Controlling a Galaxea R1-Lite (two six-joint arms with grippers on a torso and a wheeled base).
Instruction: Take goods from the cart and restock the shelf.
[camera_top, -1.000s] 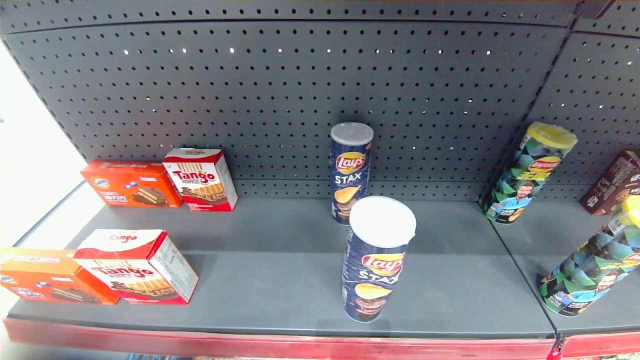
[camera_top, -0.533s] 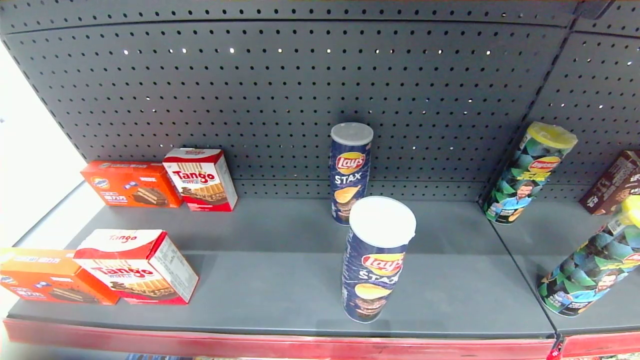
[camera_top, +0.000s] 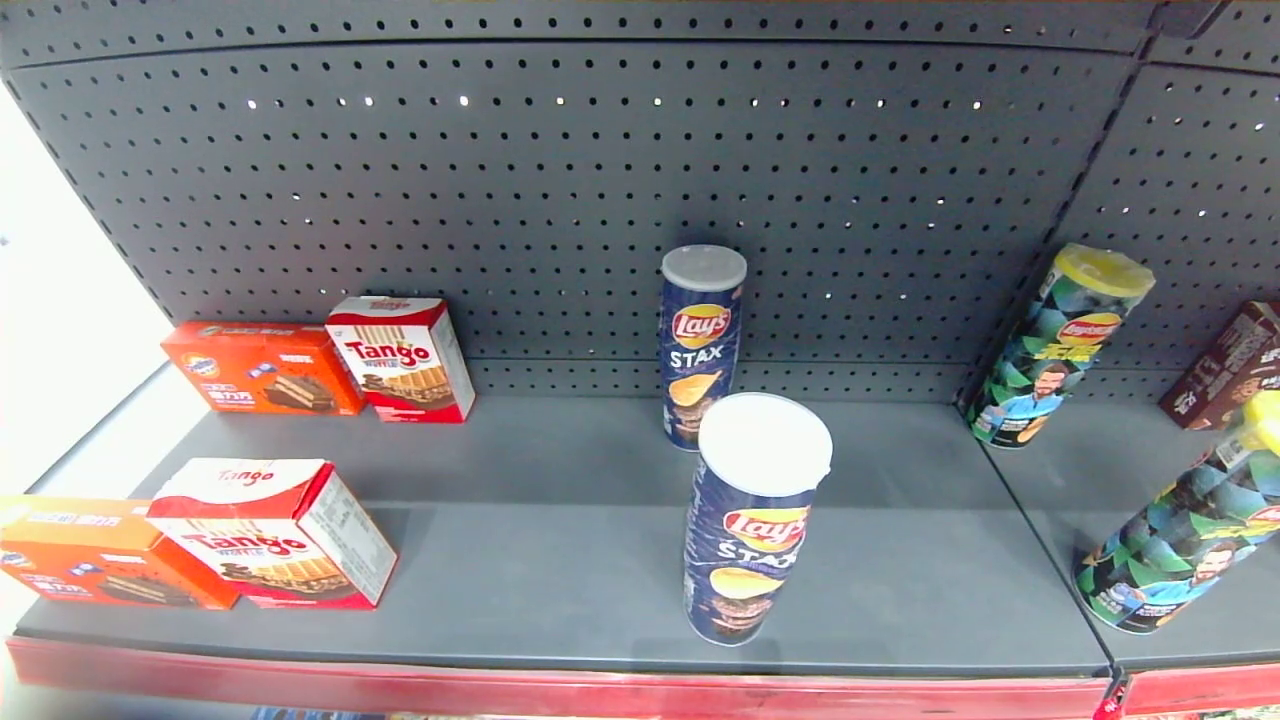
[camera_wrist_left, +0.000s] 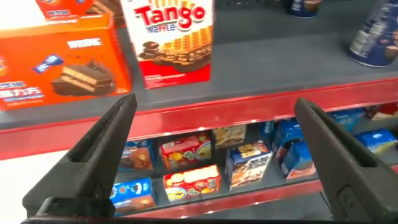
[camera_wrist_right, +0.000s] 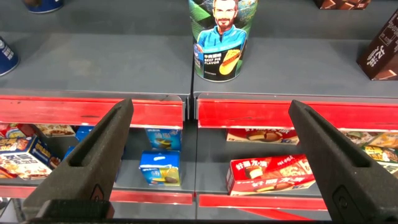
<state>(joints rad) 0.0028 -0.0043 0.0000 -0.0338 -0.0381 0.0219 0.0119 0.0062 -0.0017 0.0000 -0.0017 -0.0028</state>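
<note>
Head camera high over shelf; wrist cameras low, close before it.

On the shelf, a front can is placed near the edge, with a rear can just behind it. At the left, front boxes are set before rear boxes. To the right, a near can is stood before a far can.

We take the front blue can as landmark, upright on the grey shelf | rear blue can just behind it | front red box, front orange box, rear red box, rear orange box well left of it | near green can, far green can well right of it
</note>
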